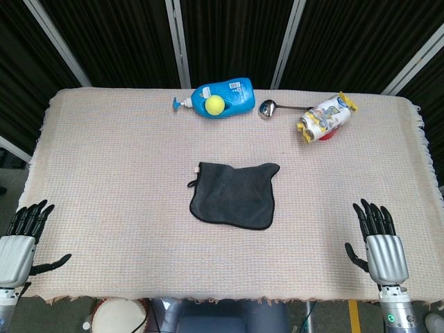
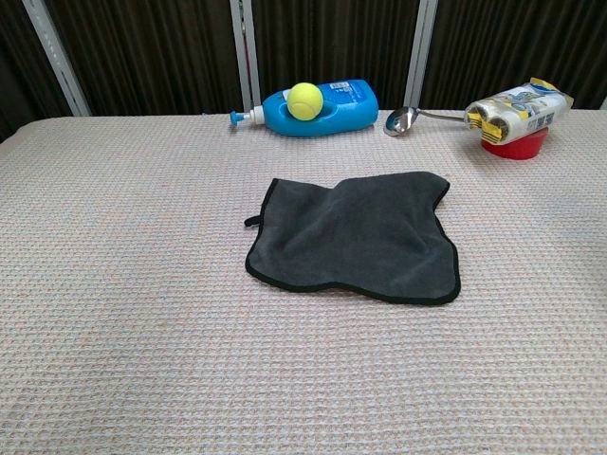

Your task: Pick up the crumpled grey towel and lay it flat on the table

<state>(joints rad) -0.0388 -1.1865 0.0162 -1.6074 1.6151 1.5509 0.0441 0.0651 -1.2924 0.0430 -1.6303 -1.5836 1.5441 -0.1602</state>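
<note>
Dark curtains hang behind your table (image 1: 104,173), which wears a pale woven cloth. Your grey towel (image 1: 234,195) lies spread nearly flat at the middle, its edges a little wavy, well apart from both hands. Your left hand (image 1: 21,236) hovers above the near left edge, fingers straight and apart, holding nothing. Your right hand (image 1: 380,243) hovers above the near right edge, likewise spread and empty. Along the far side lie a blue bottle (image 1: 222,97) with a yellow ball (image 1: 215,104) on it, a ladle (image 1: 270,108), and a snack packet (image 1: 326,116) on a red bowl (image 2: 513,144).
</note>
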